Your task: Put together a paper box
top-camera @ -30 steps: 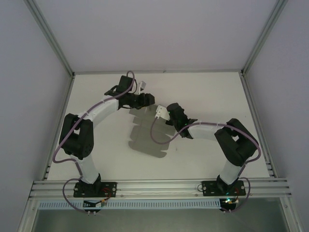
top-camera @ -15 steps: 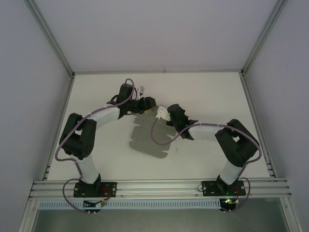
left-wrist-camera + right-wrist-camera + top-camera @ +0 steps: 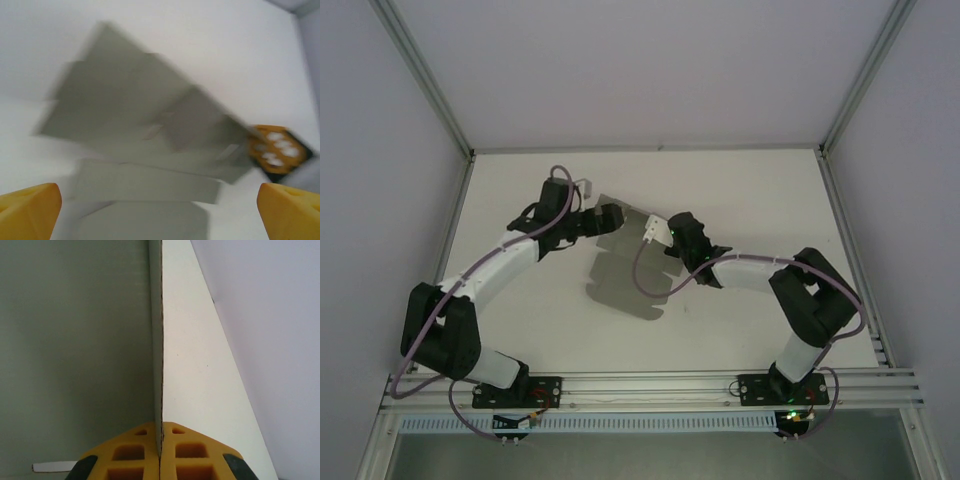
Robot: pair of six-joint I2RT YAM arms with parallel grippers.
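One paper box [image 3: 623, 285], a plain matte grey die-cut cardboard sheet, and two grippers at it; it sits mid-table, near part flat on the white table [image 3: 760, 190], far panel tilted up. Right gripper [image 3: 160, 452] has its yellow pads pinched together on the raised panel's right edge; left gripper [image 3: 160, 215] hangs just left of that panel, fingers spread wide, holding nothing. Bare tabletop all round the sheet; side walls well apart.
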